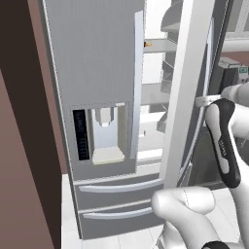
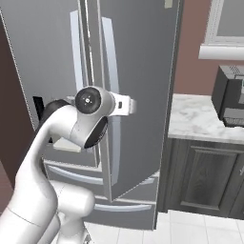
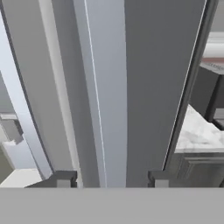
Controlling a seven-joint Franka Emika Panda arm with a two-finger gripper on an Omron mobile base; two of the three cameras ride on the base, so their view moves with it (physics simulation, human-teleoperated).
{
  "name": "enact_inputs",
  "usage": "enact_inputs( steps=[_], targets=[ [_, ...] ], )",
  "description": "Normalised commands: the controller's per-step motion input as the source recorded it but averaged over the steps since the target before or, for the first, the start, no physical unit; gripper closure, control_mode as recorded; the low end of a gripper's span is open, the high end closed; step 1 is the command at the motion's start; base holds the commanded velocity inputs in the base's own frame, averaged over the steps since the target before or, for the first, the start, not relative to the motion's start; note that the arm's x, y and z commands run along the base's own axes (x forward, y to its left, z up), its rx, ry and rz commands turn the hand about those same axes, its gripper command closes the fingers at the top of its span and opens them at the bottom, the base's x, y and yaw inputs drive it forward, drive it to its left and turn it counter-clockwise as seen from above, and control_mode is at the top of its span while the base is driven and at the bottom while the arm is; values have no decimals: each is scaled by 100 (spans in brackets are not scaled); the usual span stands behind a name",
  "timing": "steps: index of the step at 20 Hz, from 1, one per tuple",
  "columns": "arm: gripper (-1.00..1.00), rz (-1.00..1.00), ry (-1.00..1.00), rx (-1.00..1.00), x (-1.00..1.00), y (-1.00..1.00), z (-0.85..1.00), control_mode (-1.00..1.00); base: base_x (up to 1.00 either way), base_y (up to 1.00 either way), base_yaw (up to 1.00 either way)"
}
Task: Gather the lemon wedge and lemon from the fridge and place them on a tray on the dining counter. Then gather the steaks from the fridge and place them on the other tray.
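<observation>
I've got the gripper (image 3: 112, 179) up against the right fridge door (image 3: 144, 87), its handle (image 3: 107, 109) running between the two fingertips (image 3: 63, 178); the jaws stand apart either side of it, not pinching. The door is swung partly open. Through the gap I see white shelves (image 1: 155, 92) and a small orange thing (image 1: 147, 44) high up, too small to name

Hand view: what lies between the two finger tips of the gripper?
In the hand view, the pale vertical handle of the right fridge door runs up between the gripper's open jaws.
</observation>
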Motion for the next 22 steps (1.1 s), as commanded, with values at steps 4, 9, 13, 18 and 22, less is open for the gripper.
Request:
enact_inputs(
  steps=[4,9,13,18,22],
  targets=[
    [-100,-1,-4,-8,-68,6,23,-100,0,0,0],
    [-100,0,-1,-19,-66,58,43,-100,0,0,0],
    [-100,0,0,-30,-38,100,42,-100,0,0,0],
    [-100,-3,0,-36,-9,100,37,-100,0,0,0],
    [-100,-6,5,-37,36,100,3,-100,0,0,0]
  ],
)
